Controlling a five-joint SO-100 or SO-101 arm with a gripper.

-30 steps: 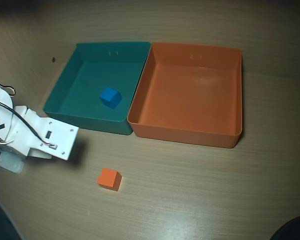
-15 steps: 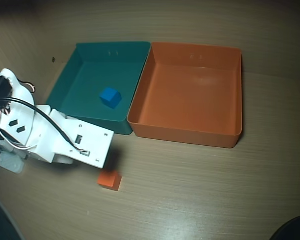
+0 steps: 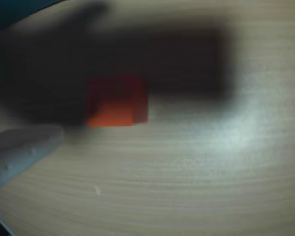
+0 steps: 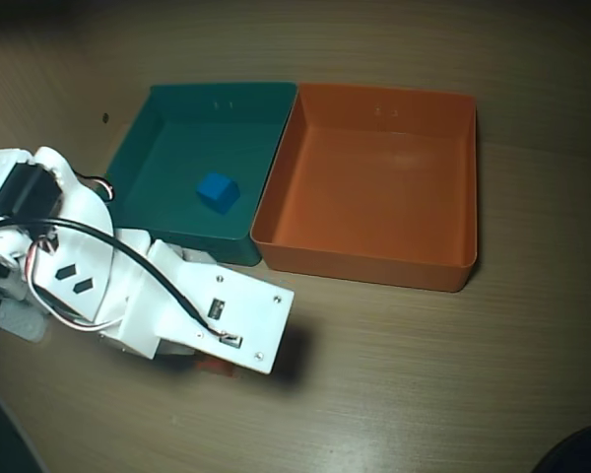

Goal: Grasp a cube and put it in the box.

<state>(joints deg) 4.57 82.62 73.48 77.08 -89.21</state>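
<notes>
In the wrist view the small orange cube (image 3: pixel 115 105) lies blurred on the wooden table, inside a dark shadow, just above and right of one white finger (image 3: pixel 24 150). No second finger shows. From overhead, the arm's white wrist plate (image 4: pixel 222 320) covers the gripper and nearly all of the cube (image 4: pixel 214 367), leaving only an orange sliver at the plate's lower edge. The box (image 4: pixel 374 261), a large orange tray, stands empty up and to the right of the arm.
A teal tray (image 4: pixel 128 163) touches the box's left side and holds a small blue cube (image 4: pixel 217 192). The arm's base and cables (image 4: pixel 30 236) fill the left edge. A dark object (image 4: pixel 581 453) sits in the lower right corner.
The arm has swung right and down from the left edge, and its wrist plate now covers the cube that lay in the open a second ago. Cube, trays and blue cube have not moved.
</notes>
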